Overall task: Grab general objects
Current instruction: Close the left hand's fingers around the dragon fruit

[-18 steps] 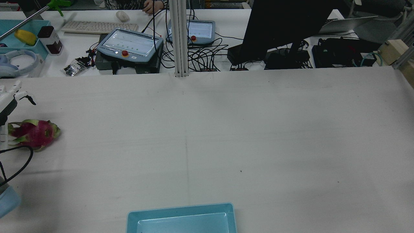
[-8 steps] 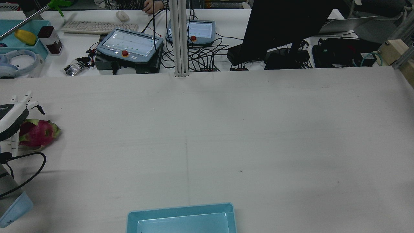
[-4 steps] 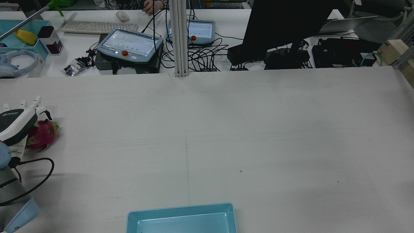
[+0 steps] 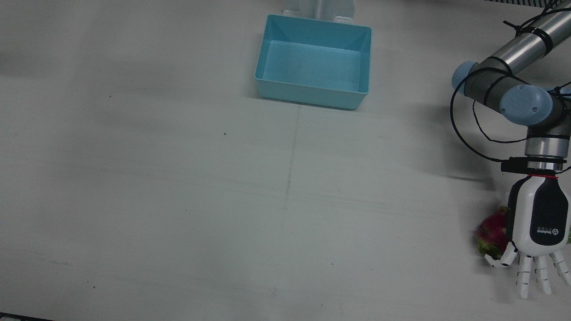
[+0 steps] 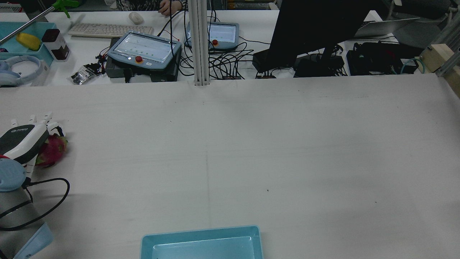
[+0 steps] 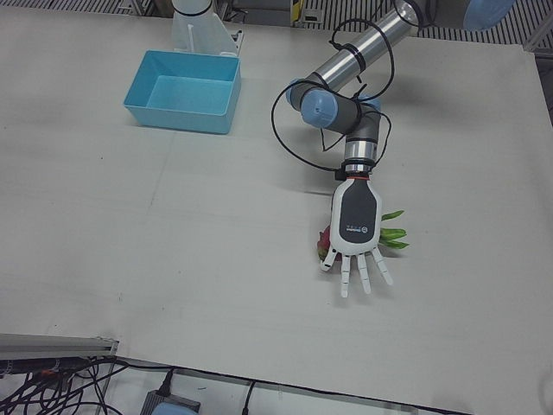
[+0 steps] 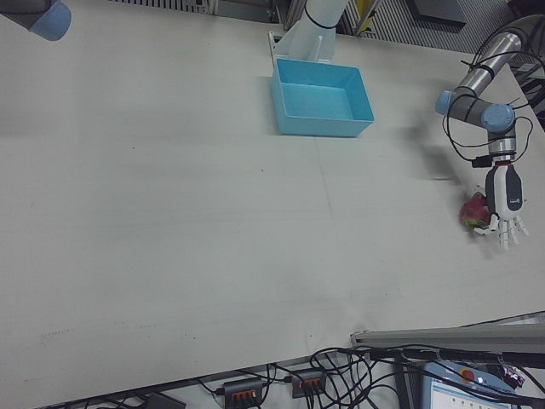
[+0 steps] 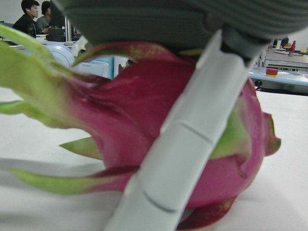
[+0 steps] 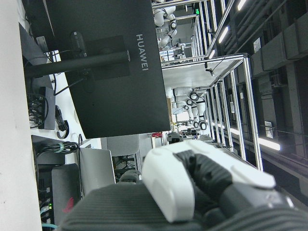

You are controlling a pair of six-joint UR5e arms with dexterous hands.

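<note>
The dragon fruit lies on the white table at the lower right of the front view, far from the blue bin at the top centre, and the left hand is down at table height right beside it, tipped well over, fingers spread and straight, holding nothing. From the left hand view one pale finger crosses in front of the fruit, but whether it touches the skin cannot be told. The fruit looks plump and fairly heavy for its size, with a waxy pink rind that should be firm yet bruisable, and soft green scales that will bend and give no purchase, so my judgement is that the hold belongs round the thick middle of the body, fingers curling under both flanks, not on the leafy end. In the left-front view its long axis runs roughly left to right across the frame, the rounded pink end poking out on the left of the hand and the green scale tips trailing right. The right hand shows only on its own camera, and whether it is curled or open is uncertain
</note>
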